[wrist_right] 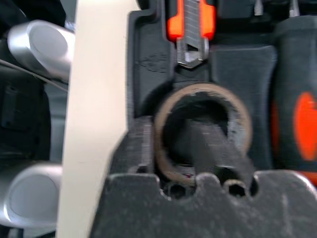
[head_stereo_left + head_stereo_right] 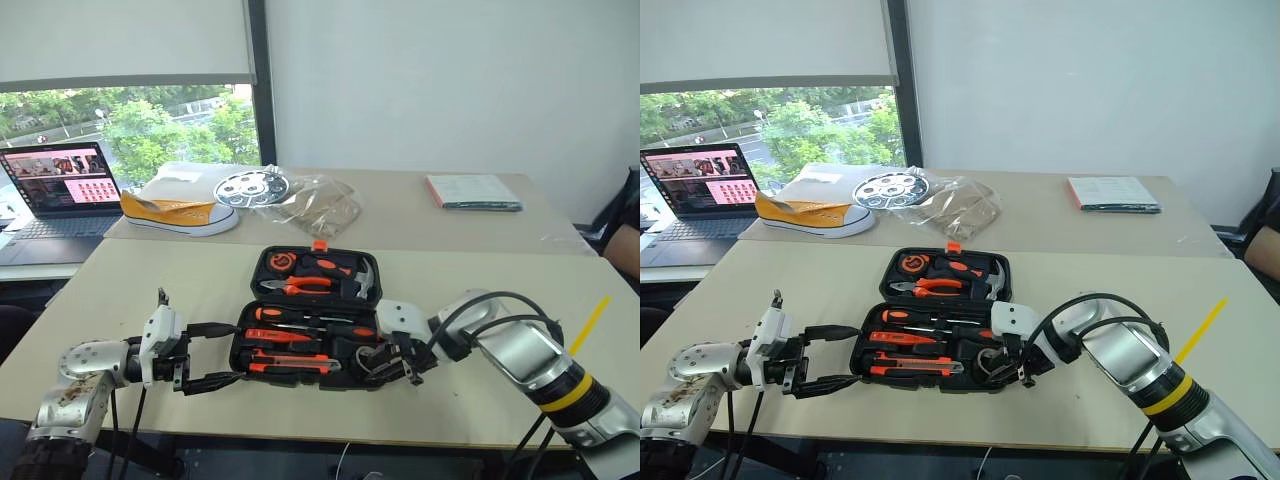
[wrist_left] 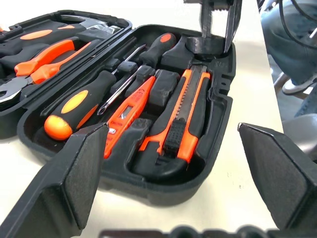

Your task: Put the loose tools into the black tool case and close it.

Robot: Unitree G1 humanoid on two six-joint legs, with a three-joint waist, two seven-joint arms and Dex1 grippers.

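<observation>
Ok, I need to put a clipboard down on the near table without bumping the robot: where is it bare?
Bare tabletop lies right of the black tool case, back to the seam, and far-left of it. It is crowded at the near edge: the left end effector flanks the case's left end, the right end effector is at the tape roll.

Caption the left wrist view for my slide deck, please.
Open left gripper faces the open black tool case, where the right gripper sets the tape roll.
</observation>
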